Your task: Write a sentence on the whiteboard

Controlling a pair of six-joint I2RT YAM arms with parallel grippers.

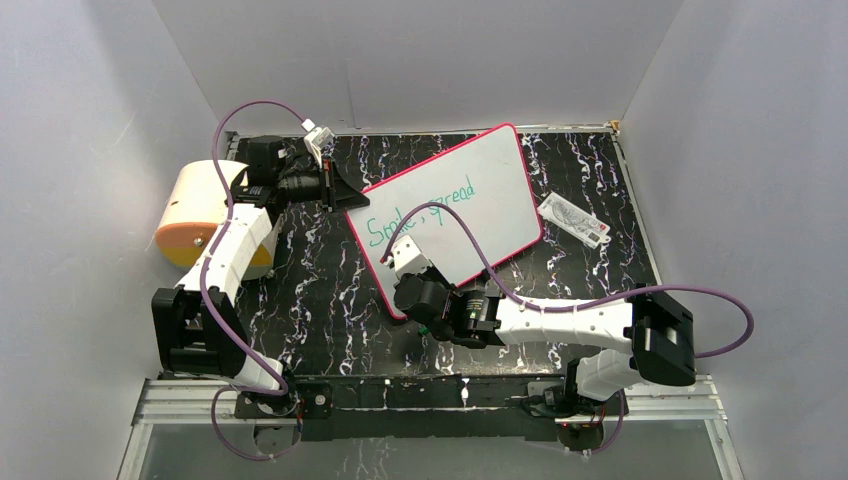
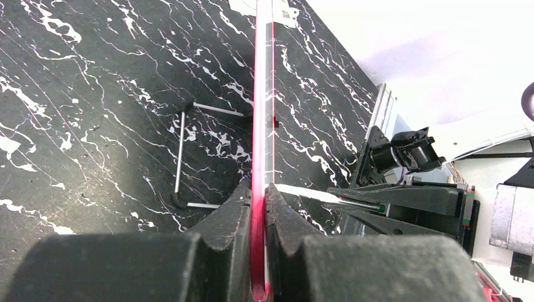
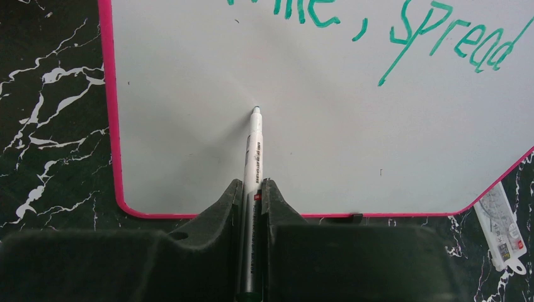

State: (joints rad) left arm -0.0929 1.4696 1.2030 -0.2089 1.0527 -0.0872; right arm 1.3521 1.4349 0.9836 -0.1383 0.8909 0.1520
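Two words of the sentence (image 1: 430,208) show from above, in teal marker on the whiteboard (image 1: 490,175): "Smile, spread". The board is propped up askew on the black marbled table (image 1: 330,300), its pink rim all round. My left gripper (image 1: 337,188) sits at the board's far left corner, and my right gripper (image 1: 405,262) reaches over the near left part, below the writing. A small white packet (image 1: 575,220) with a red mark lies to the right, apart from the board; its print is too small to read.

From my left wrist, the left gripper (image 2: 259,189) is clamped tight on the whiteboard (image 2: 259,126) at its pink edge, seen edge-on. A thin wire frame (image 2: 182,157) shows just behind it.

From my right wrist, the right gripper (image 3: 252,185) is closed on a white marker (image 3: 255,151), whose tip meets the whiteboard (image 3: 189,94) on bare white under the first line. Readable above it: "ile, spread" (image 3: 441,38), the start cut off by the frame. The marker's barrel carries print I cannot make out.

I judge the first line done and the second just starting. Next I need steady tip pressure, strokes running rightward, and a firm left hold so the board does not slide.
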